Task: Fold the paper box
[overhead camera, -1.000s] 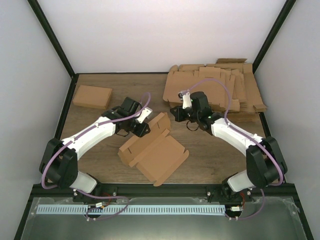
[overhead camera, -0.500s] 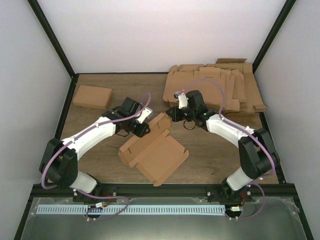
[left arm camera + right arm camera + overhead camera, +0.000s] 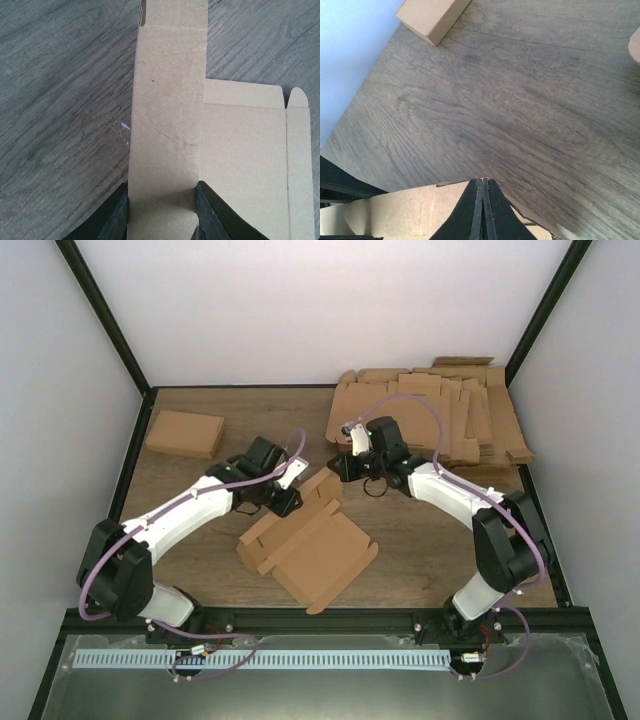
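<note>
Brown, unprinted die-cut cardboard makes up the paper box (image 3: 318,550), which lies mostly flat on the wood-grain table (image 3: 190,490), directly under and just nearer than the two wrists.

The left arm stretches low and diagonally from its base toward the middle of the table, with its wrist turned inward. The left gripper (image 3: 290,500) sits midway along the far-left side of the sheet, where one long flap stands raised off the table. In the left wrist view, its two dark fingers (image 3: 119,216) are partly parted and stand against the two side edges of that narrow flap, pinching it across its width. The rest of the box spreads out flat ahead of the fingers and to their right.

The right arm rises from its base, bends at the elbow and extends its forearm toward the left arm. The right gripper (image 3: 335,466) points at the raised flap from the other side, close to the left gripper. Its fingers (image 3: 472,212) are pressed tightly together with nothing between them, and their tip hangs just over a cardboard edge.

A pile of flat brown cardboard sheets (image 3: 440,418) lies behind the right gripper. A closed brown cardboard box (image 3: 185,433) sits well beyond the left gripper, on its outer side.
</note>
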Robot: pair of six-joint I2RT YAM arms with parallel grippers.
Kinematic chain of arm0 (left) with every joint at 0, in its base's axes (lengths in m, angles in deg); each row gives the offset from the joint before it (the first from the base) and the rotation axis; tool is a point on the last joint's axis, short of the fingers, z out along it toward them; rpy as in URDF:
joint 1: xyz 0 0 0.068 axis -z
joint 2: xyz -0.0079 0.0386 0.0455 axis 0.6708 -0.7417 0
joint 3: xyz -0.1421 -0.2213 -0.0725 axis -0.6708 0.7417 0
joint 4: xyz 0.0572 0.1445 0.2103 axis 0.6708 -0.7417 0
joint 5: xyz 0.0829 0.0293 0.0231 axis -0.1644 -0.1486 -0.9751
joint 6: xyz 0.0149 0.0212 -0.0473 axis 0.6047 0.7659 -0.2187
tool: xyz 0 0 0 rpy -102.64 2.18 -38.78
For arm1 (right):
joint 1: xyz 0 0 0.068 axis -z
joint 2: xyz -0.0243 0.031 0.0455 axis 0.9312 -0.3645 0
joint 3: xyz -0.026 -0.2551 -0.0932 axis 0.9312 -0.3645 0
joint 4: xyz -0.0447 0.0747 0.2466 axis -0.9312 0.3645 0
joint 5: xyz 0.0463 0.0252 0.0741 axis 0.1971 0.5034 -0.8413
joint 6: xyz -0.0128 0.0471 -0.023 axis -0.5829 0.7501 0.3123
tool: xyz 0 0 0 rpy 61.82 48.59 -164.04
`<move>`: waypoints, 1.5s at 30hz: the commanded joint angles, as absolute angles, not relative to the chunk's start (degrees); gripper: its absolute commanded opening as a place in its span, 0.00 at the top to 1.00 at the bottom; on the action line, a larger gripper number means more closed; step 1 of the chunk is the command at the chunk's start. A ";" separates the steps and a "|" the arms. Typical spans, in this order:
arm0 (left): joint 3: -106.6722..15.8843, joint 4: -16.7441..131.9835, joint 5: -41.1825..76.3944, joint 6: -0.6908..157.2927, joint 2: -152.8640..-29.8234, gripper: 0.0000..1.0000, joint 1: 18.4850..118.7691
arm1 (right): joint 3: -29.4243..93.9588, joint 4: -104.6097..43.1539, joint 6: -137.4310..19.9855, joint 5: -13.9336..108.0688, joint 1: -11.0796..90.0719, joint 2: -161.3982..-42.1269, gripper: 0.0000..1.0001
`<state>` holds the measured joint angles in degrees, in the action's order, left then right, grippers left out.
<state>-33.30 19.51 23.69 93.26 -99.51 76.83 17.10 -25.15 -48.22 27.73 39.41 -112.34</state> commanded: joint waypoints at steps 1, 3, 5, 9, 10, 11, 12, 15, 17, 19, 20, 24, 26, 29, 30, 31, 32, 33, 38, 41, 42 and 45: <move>-34.78 18.07 22.30 93.35 -98.53 0.68 78.07 | 16.89 -22.55 -49.39 28.69 38.57 -112.67 0.99; -34.96 17.96 21.68 93.22 -98.70 0.68 78.60 | 16.20 -21.90 -49.24 29.04 38.27 -112.37 0.99; -35.19 17.65 20.51 93.13 -98.87 0.68 79.43 | 15.10 -21.98 -49.13 29.04 37.86 -111.48 0.99; -35.42 17.34 19.28 93.20 -99.10 0.68 80.28 | 12.76 -22.08 -48.73 29.10 37.06 -110.30 0.99; -35.40 17.35 19.02 93.20 -99.07 0.68 80.54 | 12.33 -21.97 -48.60 29.15 36.95 -110.21 0.99; -35.45 17.37 18.71 93.06 -99.03 0.68 80.76 | 11.72 -21.93 -48.46 29.14 36.84 -110.04 0.99; -35.40 17.32 18.41 93.05 -99.08 0.68 81.06 | 10.98 -22.15 -48.23 28.99 36.67 -109.80 0.99; -35.27 17.36 18.09 93.11 -99.08 0.68 82.06 | 8.68 -23.21 -47.62 28.34 36.28 -109.08 0.99; -35.12 17.53 17.90 93.29 -99.22 0.68 82.89 | 8.01 -23.31 -47.44 27.90 36.11 -108.93 0.99; -35.09 17.56 17.62 93.37 -99.49 0.68 83.69 | 7.79 -22.81 -47.19 27.87 35.87 -108.50 0.99; -35.10 17.52 17.49 93.43 -99.67 0.68 84.00 | 7.72 -22.57 -47.27 27.91 35.78 -107.92 0.99; -35.12 17.20 16.74 93.44 -99.88 0.67 84.72 | 6.43 -22.15 -47.93 29.65 35.66 -104.32 0.98; -35.18 17.25 16.61 93.53 -99.73 0.67 84.96 | 6.42 -21.83 -48.57 30.13 35.66 -103.80 0.98; -35.35 17.34 16.57 93.56 -99.70 0.67 85.43 | 6.85 -21.72 -48.92 29.59 35.66 -104.44 0.98; -35.41 17.29 16.53 93.54 -99.70 0.67 85.58 | 6.78 -21.98 -48.90 29.18 35.66 -104.58 0.98; -35.38 17.22 16.47 93.64 -99.65 0.67 85.71 | 6.67 -22.27 -48.80 28.65 35.66 -104.69 0.98; -35.52 17.06 16.42 93.70 -99.67 0.67 85.86 | 6.50 -22.65 -48.71 28.13 35.66 -104.80 0.98; -35.54 17.02 16.32 93.83 -99.69 0.67 86.04 | 6.41 -22.92 -48.72 27.63 35.62 -104.92 0.98; -35.79 16.83 15.66 94.12 -99.70 0.67 87.11 | 6.32 -23.56 -48.62 25.93 35.66 -105.60 0.98; -36.04 16.49 14.72 94.11 -99.94 0.67 87.78 | 6.05 -23.64 -48.56 25.21 35.66 -105.38 0.98; -36.04 16.45 14.38 94.22 -100.02 0.67 88.03 | 5.84 -23.64 -48.51 25.15 35.65 -105.26 0.98; -36.07 16.24 13.63 94.23 -100.44 0.67 88.59 | 5.29 -23.77 -48.44 25.14 35.66 -105.15 0.98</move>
<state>-34.70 16.86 14.47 93.32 -99.44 87.47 5.54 -22.81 -48.13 27.27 36.13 -105.34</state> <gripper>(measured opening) 0.330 0.022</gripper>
